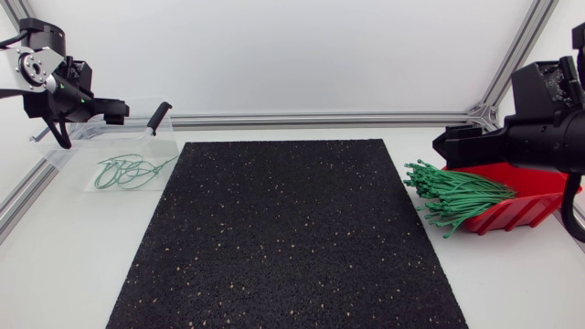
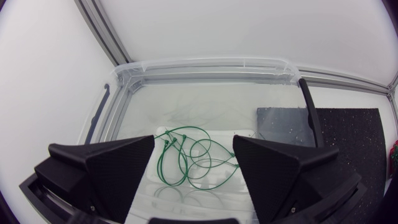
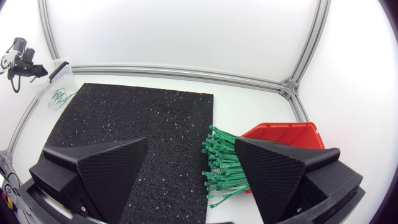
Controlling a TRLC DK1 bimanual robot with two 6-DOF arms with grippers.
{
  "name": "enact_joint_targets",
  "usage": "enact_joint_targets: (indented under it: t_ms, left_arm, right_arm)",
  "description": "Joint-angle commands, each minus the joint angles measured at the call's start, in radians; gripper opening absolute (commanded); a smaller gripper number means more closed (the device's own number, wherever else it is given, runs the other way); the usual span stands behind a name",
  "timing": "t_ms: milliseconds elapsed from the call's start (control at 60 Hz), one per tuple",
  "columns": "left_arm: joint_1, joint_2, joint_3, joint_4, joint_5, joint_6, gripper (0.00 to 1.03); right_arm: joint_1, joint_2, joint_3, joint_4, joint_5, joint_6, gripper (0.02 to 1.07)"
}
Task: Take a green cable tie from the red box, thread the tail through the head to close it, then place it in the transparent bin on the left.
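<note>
the left arm holds its jaws wide apart and empty over the transparent bin, where closed ties lie, likely a drop-off pose. the right arm hangs with jaws spread, gripping nothing, above the green cable ties spilling from the red box, well placed for picking 1.

The right arm covers the back of the red box beside the mat, and the box's front wall hides the far ends of the bundled ties. In the right wrist view, the looped ties across the mat are too small to count.
</note>
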State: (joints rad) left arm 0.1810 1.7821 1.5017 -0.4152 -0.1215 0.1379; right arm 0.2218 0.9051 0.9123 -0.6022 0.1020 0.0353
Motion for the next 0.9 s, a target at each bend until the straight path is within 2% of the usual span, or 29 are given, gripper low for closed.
enact_joint_targets:
  t_ms: [0,150,333,467,750,883]
  left_arm:
    - [0.006,0.016,0.089,-0.060,-0.004,-0.037,0.99]
    - [0.012,-0.007,0.178,-0.217,0.045,-0.063,0.99]
    - [0.000,-0.136,0.118,-0.228,0.054,-0.070,0.99]
    - [-0.017,-0.219,0.043,-0.206,0.052,-0.075,0.99]
    - [-0.048,-0.429,-0.209,-0.036,0.052,-0.075,0.99]
    - [-0.061,-0.507,-0.311,-0.005,0.052,-0.073,0.99]
  right_arm:
    - [0.010,-0.015,-0.036,-0.010,0.005,-0.017,1.03]
    - [0.010,-0.051,-0.039,0.001,0.005,-0.026,1.03]
    - [-0.012,-0.098,-0.038,0.007,0.005,-0.044,1.03]
    - [-0.044,-0.149,-0.059,0.015,0.004,-0.052,1.03]
    - [-0.096,-0.313,-0.181,0.076,0.004,-0.052,1.03]
    - [-0.122,-0.388,-0.253,0.111,0.005,-0.054,1.03]
